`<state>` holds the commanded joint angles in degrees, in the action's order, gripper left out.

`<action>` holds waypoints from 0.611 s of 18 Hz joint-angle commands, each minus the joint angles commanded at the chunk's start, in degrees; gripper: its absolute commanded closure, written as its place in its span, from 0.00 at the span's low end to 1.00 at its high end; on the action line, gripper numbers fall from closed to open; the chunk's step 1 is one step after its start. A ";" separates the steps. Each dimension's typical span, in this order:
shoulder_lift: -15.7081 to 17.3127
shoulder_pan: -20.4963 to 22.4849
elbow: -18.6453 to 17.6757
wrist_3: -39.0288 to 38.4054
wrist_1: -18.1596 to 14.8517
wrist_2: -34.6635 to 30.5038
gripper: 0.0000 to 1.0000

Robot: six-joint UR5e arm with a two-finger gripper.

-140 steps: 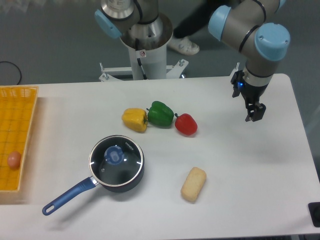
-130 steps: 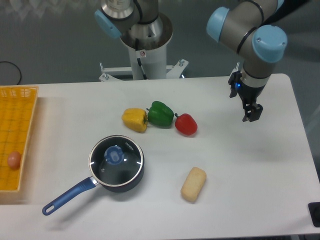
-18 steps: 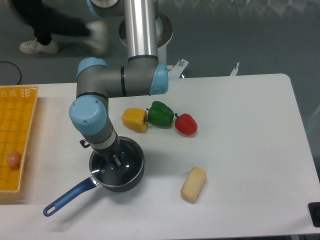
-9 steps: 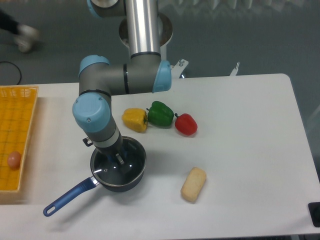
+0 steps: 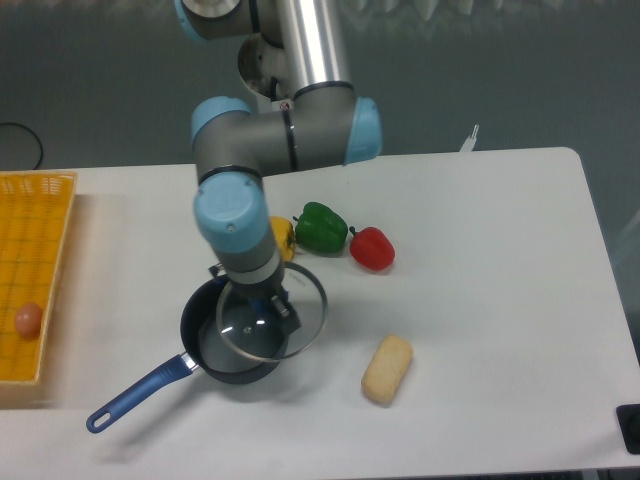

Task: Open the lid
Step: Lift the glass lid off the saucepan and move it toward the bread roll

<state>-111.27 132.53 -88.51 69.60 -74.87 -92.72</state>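
The lid [image 5: 304, 304], a clear glass disc with a thin metal rim, hangs tilted above the right half of the dark saucepan [image 5: 207, 345]. It juts out past the pan's right edge. My gripper [image 5: 268, 303] points down onto the lid's middle and is shut on its knob, which the fingers hide. The pan's left inside shows uncovered, and its blue handle [image 5: 135, 393] runs toward the front left.
A yellow pepper [image 5: 284, 236], half hidden behind my arm, a green pepper [image 5: 321, 227] and a red pepper [image 5: 372, 248] lie in a row behind the pan. A bread roll [image 5: 386, 368] lies front right. A yellow basket [image 5: 35, 260] at the left edge holds an egg [image 5: 28, 319].
The arm crossed from the table's right side to the pan and closed on the knob. In the last half second the lid rose off the pan and shifted right.
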 joint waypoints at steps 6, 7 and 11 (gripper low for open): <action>0.70 4.92 0.00 3.96 -2.38 1.32 0.40; 0.70 6.06 0.00 5.10 -2.38 1.41 0.40; 0.62 9.85 0.00 9.93 -2.47 2.20 0.40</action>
<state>-110.65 142.38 -88.51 79.53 -77.34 -90.53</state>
